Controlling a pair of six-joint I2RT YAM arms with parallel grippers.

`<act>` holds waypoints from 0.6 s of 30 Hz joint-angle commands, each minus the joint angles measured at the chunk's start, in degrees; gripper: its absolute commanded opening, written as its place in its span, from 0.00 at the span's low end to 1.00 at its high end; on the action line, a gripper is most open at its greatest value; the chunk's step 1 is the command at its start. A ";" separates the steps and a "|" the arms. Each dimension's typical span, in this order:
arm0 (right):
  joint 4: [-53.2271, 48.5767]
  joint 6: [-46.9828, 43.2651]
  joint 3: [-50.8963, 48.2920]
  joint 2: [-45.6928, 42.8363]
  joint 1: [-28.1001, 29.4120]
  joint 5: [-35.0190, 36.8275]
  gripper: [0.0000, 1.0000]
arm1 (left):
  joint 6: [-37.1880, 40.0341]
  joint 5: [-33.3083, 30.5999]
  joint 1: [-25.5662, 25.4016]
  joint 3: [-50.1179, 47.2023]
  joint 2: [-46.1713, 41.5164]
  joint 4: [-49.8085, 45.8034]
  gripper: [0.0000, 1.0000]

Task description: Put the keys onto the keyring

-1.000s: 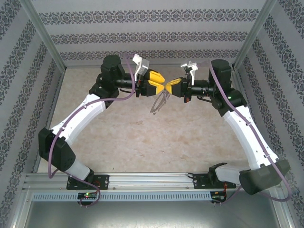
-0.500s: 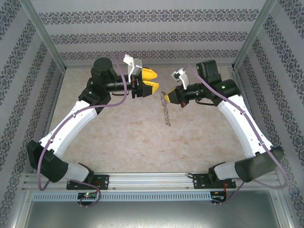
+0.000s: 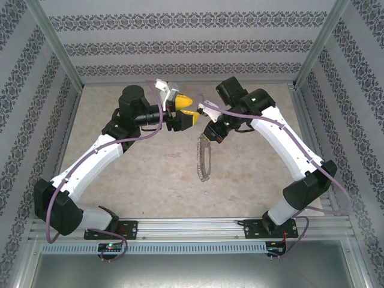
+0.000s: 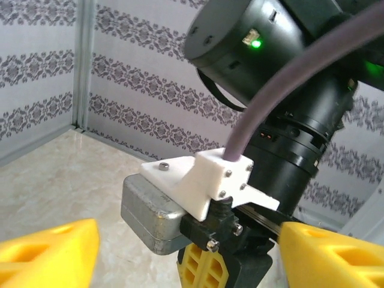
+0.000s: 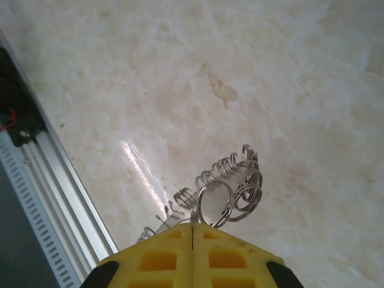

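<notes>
Bright yellow is being shown by the fingers of the left gripper and the right gripper, while white shells, black joints and mauve cables are being displayed along the arms behind them. Just below the right gripper, shiny silver is being flashed by the loops of the keyring. Under both grippers a cream, faintly marbled table is being lit, and beyond them pale grey walls are being banded with dark floral stripes.
</notes>
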 commanded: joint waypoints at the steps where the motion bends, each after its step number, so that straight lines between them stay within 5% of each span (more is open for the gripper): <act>1: -3.79 -1.79 3.43 0.85 1.43 5.41 0.00 | -4.04 -3.59 0.60 -2.10 -3.29 5.31 0.95; 7: -7.55 -1.92 6.38 5.52 3.44 13.93 0.00 | -4.84 -6.51 0.64 -3.89 -5.09 5.99 1.00; 18: 0.69 4.21 11.73 6.88 0.26 9.02 0.00 | -19.24 -11.48 0.68 -6.30 -5.53 11.83 1.00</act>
